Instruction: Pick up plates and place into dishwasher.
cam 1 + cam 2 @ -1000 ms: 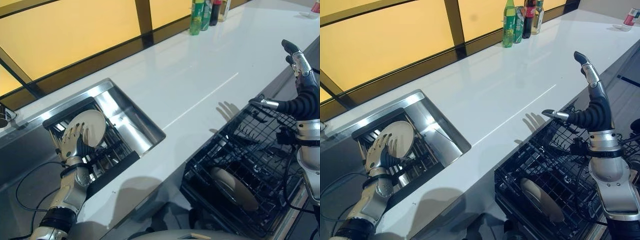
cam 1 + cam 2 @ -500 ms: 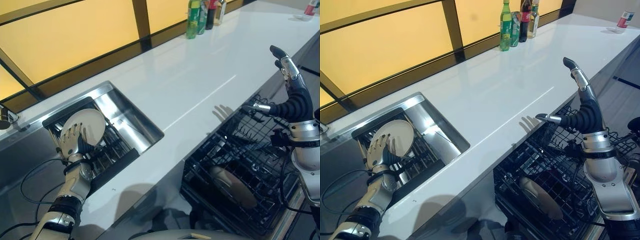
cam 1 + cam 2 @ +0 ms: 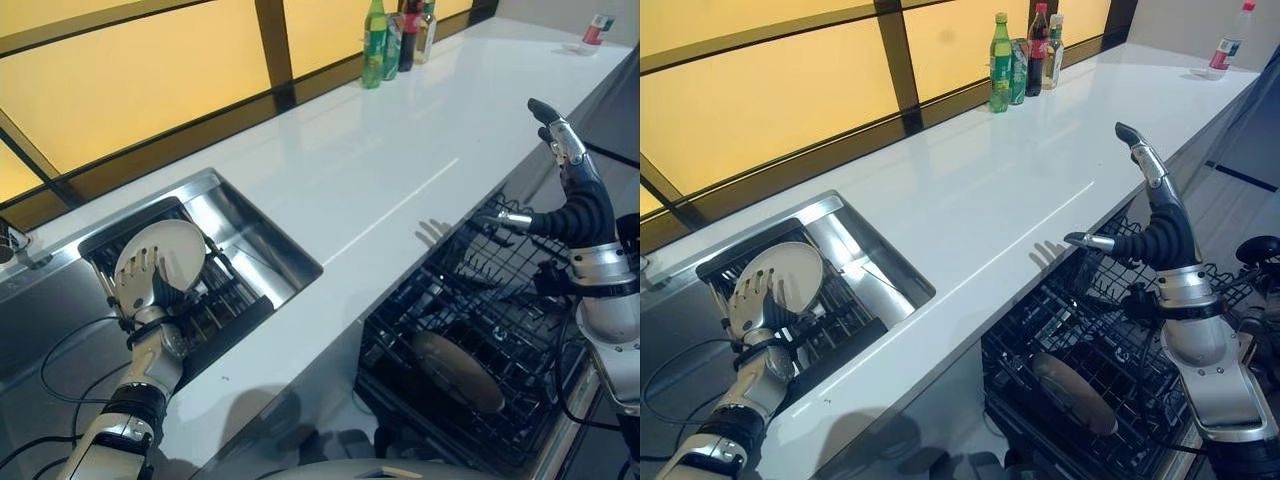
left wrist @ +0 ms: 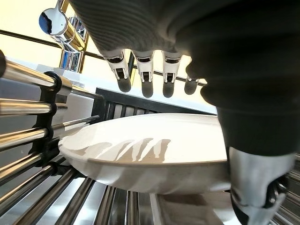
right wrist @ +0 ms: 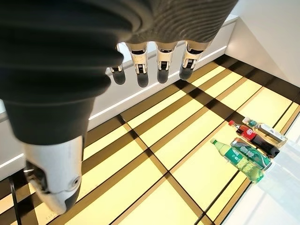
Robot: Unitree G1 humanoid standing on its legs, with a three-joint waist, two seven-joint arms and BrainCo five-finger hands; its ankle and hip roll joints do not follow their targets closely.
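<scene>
We see the left hand (image 4: pixel 220 61) over a white plate (image 4: pixel 154 150), its fingers (image 4: pixel 145 77) straight above the plate, short of its far rim and its thumb (image 4: pixel 255 187) down at the near edge, contact unclear. The plate sits among the chrome bars of a rack (image 4: pixel 28 136). A chrome faucet (image 4: pixel 63 33) stands beyond.

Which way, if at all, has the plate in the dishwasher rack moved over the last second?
No. The plate lies in the same spot among the dishwasher rack wires; only the camera shifted.
</scene>
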